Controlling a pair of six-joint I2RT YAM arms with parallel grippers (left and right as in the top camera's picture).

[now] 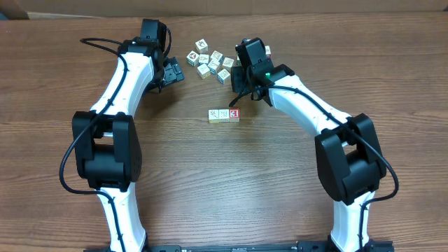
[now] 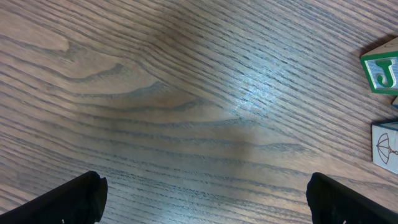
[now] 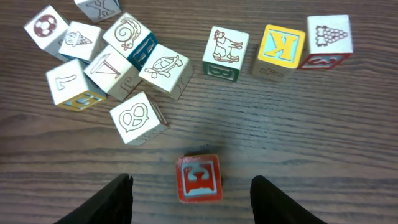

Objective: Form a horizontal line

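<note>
The horizontal line (image 1: 224,115) is a short row of three touching cubes in the overhead view: pale yellow, cream, and a red-faced one at its right end. In the right wrist view a lone red cube (image 3: 198,178) with a pale letter face lies on the wood. My right gripper (image 3: 191,186) is open above this cube, with a gap on each side. From overhead that cube is hidden under the right gripper (image 1: 243,89), just above the row's right end. My left gripper (image 2: 205,200) is open over bare wood, left of the loose cubes (image 1: 171,72).
A loose cluster of picture cubes (image 1: 212,61) (image 3: 112,62) lies behind the row. A cow cube (image 3: 226,53), a yellow K cube (image 3: 281,50) and a grape cube (image 3: 328,38) stand in a line to its right. A green J cube (image 2: 380,71) and an umbrella cube (image 2: 385,144) show at the left wrist view's right edge.
</note>
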